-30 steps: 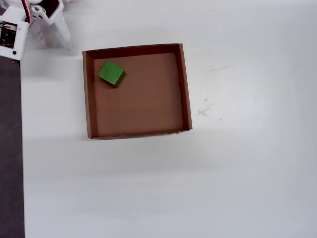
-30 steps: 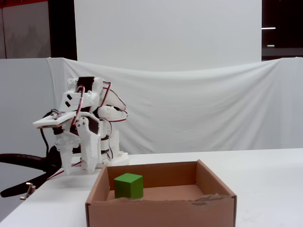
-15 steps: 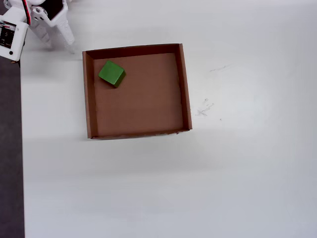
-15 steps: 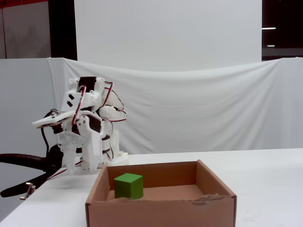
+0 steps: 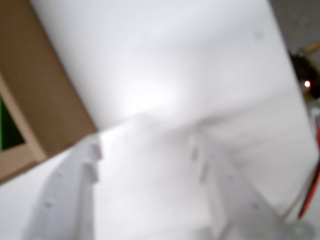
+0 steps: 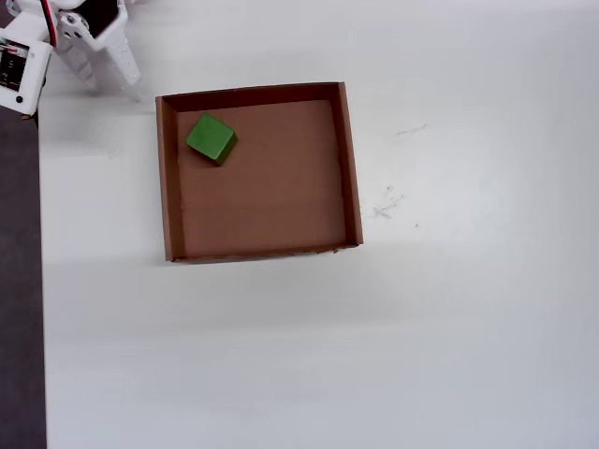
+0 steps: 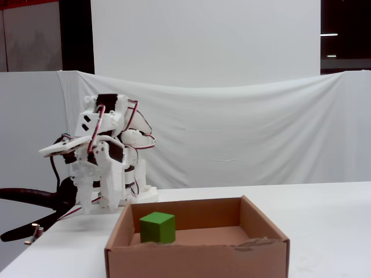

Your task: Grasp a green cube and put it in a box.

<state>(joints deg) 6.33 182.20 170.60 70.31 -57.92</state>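
Green cube [image 6: 211, 138] sits on the floor of the box [image 6: 348, 159], in the corner nearest the arm: upper-left corner in the overhead view, far-left in the fixed view [image 7: 157, 227]. It rests turned at an angle to the walls, close to the left wall; I cannot tell whether it touches it. Box [image 7: 197, 256] stands flat on the white table [image 6: 374, 355], its near wall ragged along the top edge in the fixed view.

Arm [image 7: 104, 156] is folded up at the far-left of the table, behind the box's left corner and apart from it. Gripper [image 5: 145, 150] points down at bare table; wrist view is blurred but shows 2 white fingers [image 5: 70, 195] spread apart with only tabletop between them, nothing held. One corner of the box [image 5: 30, 100] shows at the left edge of that view, with a sliver of green [image 5: 7, 130] inside it.
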